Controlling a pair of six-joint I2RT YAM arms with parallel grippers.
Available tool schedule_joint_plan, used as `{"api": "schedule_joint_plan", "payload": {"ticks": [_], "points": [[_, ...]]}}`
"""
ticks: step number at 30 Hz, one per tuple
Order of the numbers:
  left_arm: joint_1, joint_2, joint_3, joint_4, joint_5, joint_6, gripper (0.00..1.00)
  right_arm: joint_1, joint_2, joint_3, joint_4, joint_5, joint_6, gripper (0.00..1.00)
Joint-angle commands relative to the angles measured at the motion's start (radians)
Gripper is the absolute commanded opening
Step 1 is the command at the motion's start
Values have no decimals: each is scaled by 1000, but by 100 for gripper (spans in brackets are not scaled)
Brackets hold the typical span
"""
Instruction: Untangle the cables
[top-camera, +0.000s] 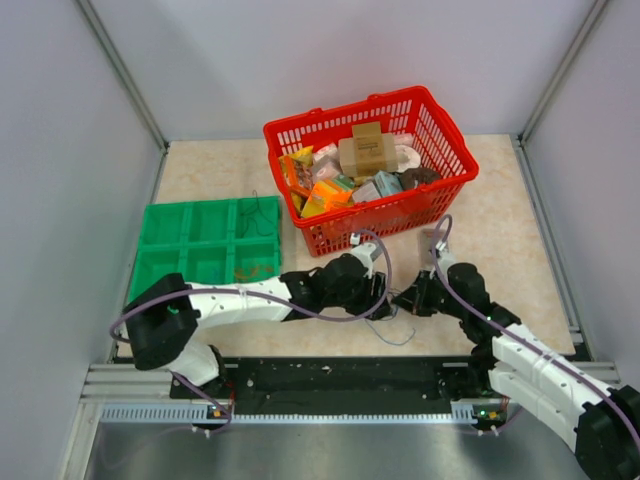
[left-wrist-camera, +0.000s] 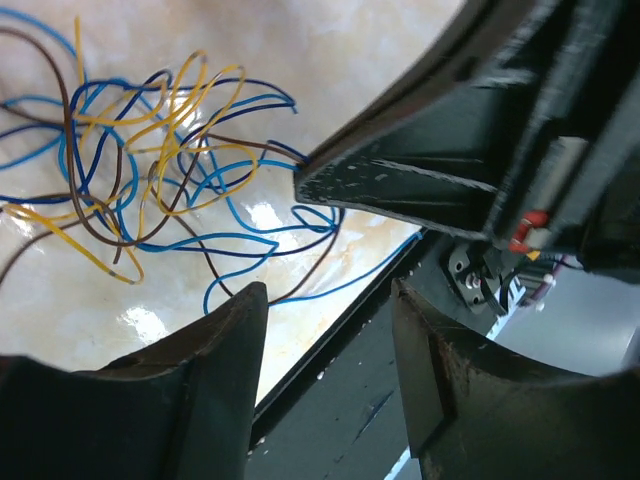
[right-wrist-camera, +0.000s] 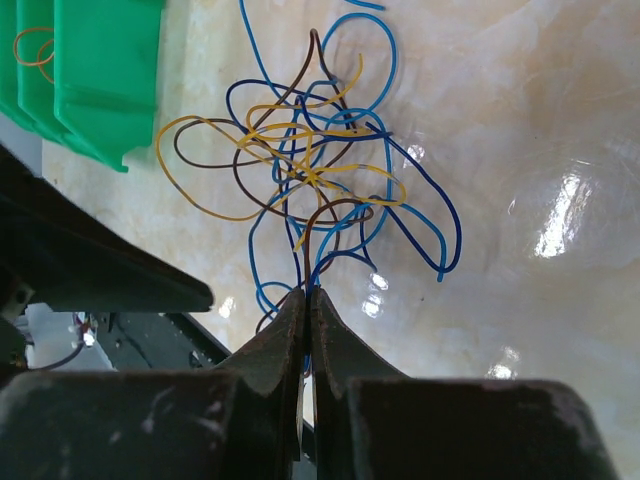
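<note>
The cables (right-wrist-camera: 315, 180) are a small tangle of thin blue, yellow, brown and dark blue wires on the marble-look table, between the two grippers; they also show in the left wrist view (left-wrist-camera: 150, 160) and faintly from above (top-camera: 395, 325). My right gripper (right-wrist-camera: 306, 295) is shut on strands at the near edge of the tangle. It shows as a dark wedge in the left wrist view (left-wrist-camera: 400, 180), pinching wires. My left gripper (left-wrist-camera: 330, 300) is open and empty, just beside the tangle near the table's front edge. Seen from above, the left gripper (top-camera: 385, 295) and the right gripper (top-camera: 405, 300) nearly meet.
A green compartment tray (top-camera: 205, 245) lies at the left; an orange wire and a dark wire rest in it, and its corner shows in the right wrist view (right-wrist-camera: 100, 80). A red basket (top-camera: 435, 185) full of packages stands behind the grippers. The black front rail (top-camera: 340, 375) runs close below.
</note>
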Motion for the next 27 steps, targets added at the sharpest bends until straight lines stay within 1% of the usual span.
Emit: {"api": "schedule_joint_plan", "payload": {"ticks": [1, 2, 5, 9, 12, 14, 15, 17, 18, 19, 20, 23, 27], "points": [[-3, 62, 65, -2, -101, -171, 57, -8, 0, 9, 45, -14, -2, 0], [-3, 78, 75, -46, -121, -194, 57, -8, 0, 9, 45, -12, -2, 0], [0, 125, 107, -82, -144, -222, 56, -8, -6, 7, 45, -7, -5, 0], [0, 176, 136, -84, -161, -239, 54, -8, -9, 9, 45, -6, -11, 0], [0, 214, 160, -104, -175, -243, 48, -8, -17, 6, 16, -3, -16, 0], [0, 224, 171, -125, -184, -253, 37, -6, -23, 9, 8, 5, -22, 0], [0, 222, 167, -125, -189, -251, 33, -8, -26, 9, 0, 9, -25, 0], [-2, 213, 158, -125, -200, -248, 30, -8, -29, 9, -15, 25, -30, 0], [-2, 205, 156, -130, -209, -245, 25, -8, -30, 9, -18, 32, -34, 0], [-2, 198, 157, -140, -222, -239, 10, -6, -30, 7, -21, 40, -33, 0], [-2, 187, 159, -156, -236, -230, 1, -8, -30, 9, -26, 48, -33, 0], [-8, 100, 145, -170, -301, -185, 0, -6, -30, 18, -72, 130, -17, 0], [-19, -90, 78, -141, -397, -96, 0, -8, -41, 46, -222, 412, 67, 0]]}}
